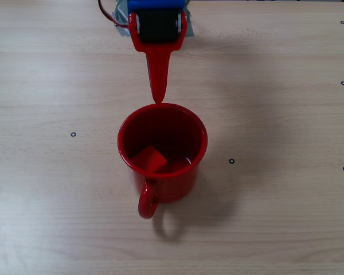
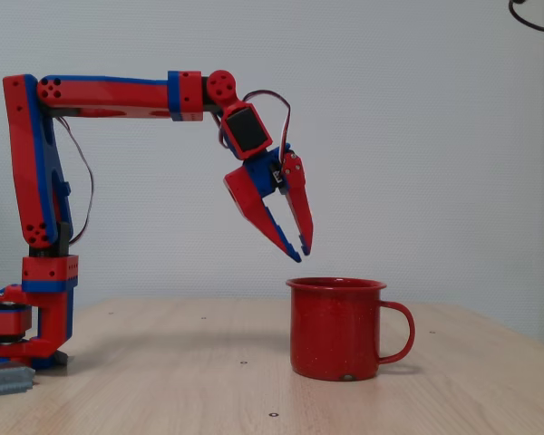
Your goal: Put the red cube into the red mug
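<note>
The red mug [image 1: 186, 182] stands upright mid-table with its handle toward the near edge in a fixed view. The red cube [image 1: 149, 158] lies tilted on the mug's floor, at the left side of the inside. In the side-on fixed view the mug [image 2: 335, 331] hides the cube behind its wall. My gripper [image 2: 302, 255] hangs just above the mug's left rim, pointing down, its two fingertips nearly meeting with nothing between them. From above, the gripper [image 1: 158, 98] ends right at the far rim of the mug.
The red-and-blue arm's base [image 2: 36, 317] stands at the table's left end in the side view. Small black ring marks [image 1: 231, 161] dot the wooden tabletop. A pale wall stands behind the table.
</note>
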Motion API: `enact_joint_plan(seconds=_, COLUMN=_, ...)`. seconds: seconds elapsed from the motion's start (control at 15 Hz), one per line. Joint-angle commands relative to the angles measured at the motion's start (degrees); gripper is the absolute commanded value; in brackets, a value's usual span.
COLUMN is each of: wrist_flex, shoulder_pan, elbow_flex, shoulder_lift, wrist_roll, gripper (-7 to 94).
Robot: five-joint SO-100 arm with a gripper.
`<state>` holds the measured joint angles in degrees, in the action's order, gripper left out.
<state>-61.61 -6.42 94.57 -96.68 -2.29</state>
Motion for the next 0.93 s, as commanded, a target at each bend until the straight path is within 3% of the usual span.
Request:
enact_joint_plan(seconds=0.0, wrist_flex=-1.6, shoulder_pan=0.4, elbow_flex=-7.4, shoulder_lift=-6.6, wrist_roll=-1.7, gripper=0)
enact_joint_plan(seconds=0.2, wrist_flex=-2.9, shoulder_pan=0.4, elbow_flex=-11.1, shoulder_lift=-11.5, wrist_roll=-0.1, gripper=0)
enact_joint_plan(seconds=0.47, wrist_flex=3.3, shoulder_pan=0.4, elbow_flex=-6.3, shoulder_lift=-24.8, wrist_roll=6.3, gripper=0)
enact_joint_plan(seconds=0.6, wrist_flex=10.1, shoulder_pan=0.4, elbow_flex=4.0, shoulder_lift=-35.3, wrist_roll=9.8, gripper=0)
enact_joint_plan(seconds=0.73, wrist_flex=11.1, shoulder_pan=-0.1, elbow_flex=16.2, shoulder_lift=-47.7, wrist_roll=12.2, gripper=0)
enact_joint_plan(seconds=0.87, wrist_flex=12.9, shoulder_pan=1.8, elbow_flex=29.7, shoulder_lift=-60.9, wrist_roll=8.0, gripper=0)
